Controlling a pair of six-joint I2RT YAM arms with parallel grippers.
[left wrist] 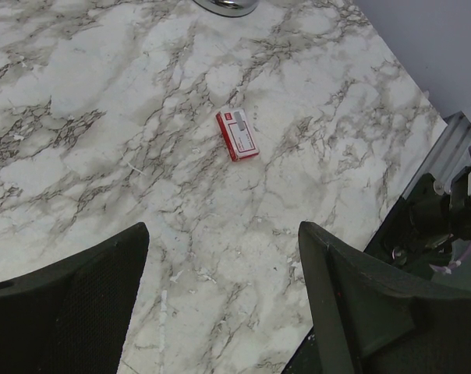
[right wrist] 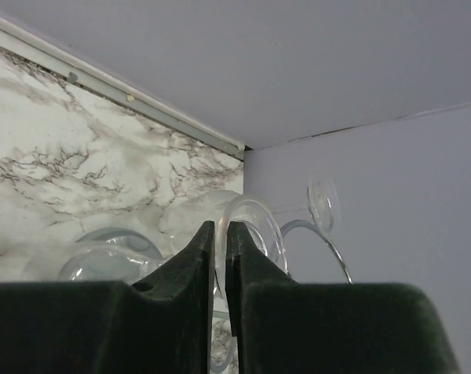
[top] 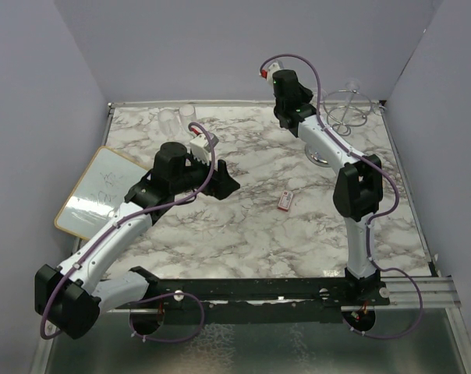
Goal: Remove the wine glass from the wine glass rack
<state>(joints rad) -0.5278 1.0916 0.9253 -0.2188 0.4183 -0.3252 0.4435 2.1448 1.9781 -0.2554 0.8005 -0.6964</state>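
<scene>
The wine glass rack [top: 346, 106] stands at the back right corner, a thin silver wire ring on a post; its wire [right wrist: 330, 250] shows in the right wrist view. My right gripper [right wrist: 220, 227] is shut on the clear curved edge of a wine glass [right wrist: 252, 199] next to the rack. In the top view this gripper [top: 306, 100] is raised just left of the rack. Another clear glass foot [right wrist: 322, 199] sits on the wire behind. My left gripper [left wrist: 224, 257] is open and empty over the table's middle [top: 220, 183].
A small red and white box [left wrist: 237, 134] lies on the marble table [top: 251, 234]; it also shows in the top view [top: 285, 202]. Clear glasses [top: 177, 117] stand at the back left. A white board [top: 95, 191] overhangs the left edge. Grey walls enclose the table.
</scene>
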